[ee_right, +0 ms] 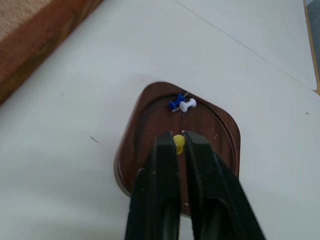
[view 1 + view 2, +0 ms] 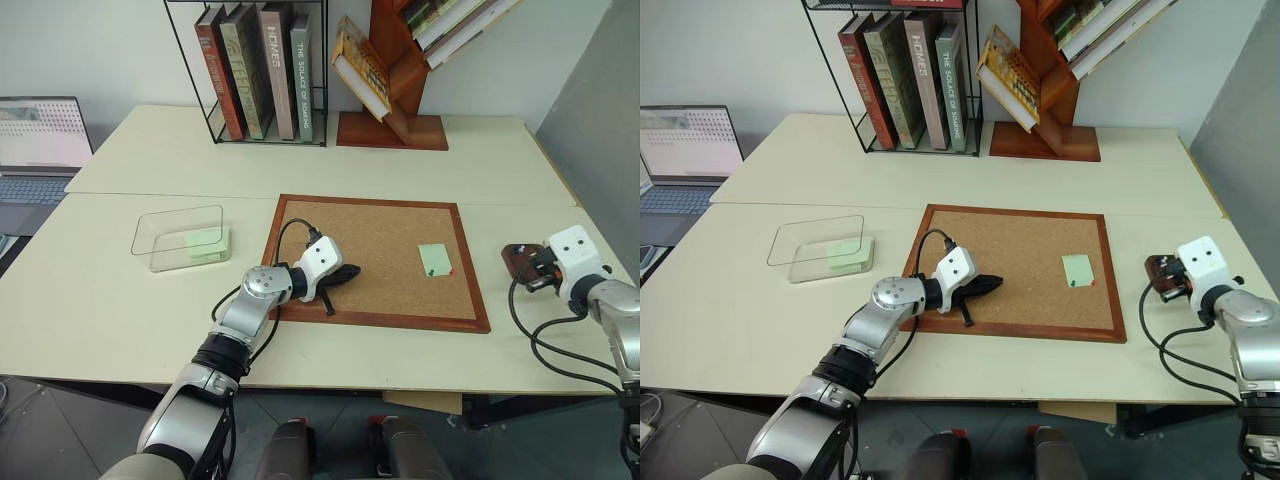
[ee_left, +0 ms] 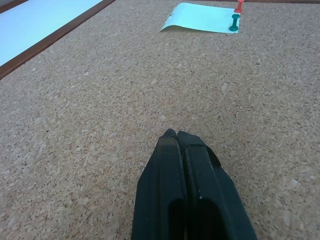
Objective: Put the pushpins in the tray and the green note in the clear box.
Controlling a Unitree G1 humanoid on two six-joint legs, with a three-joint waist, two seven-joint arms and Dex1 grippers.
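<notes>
We see an office: pale desk, open laptop at its left edge, bookshelves, framed cork board.

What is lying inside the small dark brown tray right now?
In the tray lie a blue pushpin and a white pushpin. A yellow pushpin sits between the right gripper fingertips, which cover part of the tray floor.

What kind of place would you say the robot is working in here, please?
Probably an office or study desk: a pale table with a laptop at its edge, a wire rack of books, and a cork board with a green note pinned on it.
</notes>
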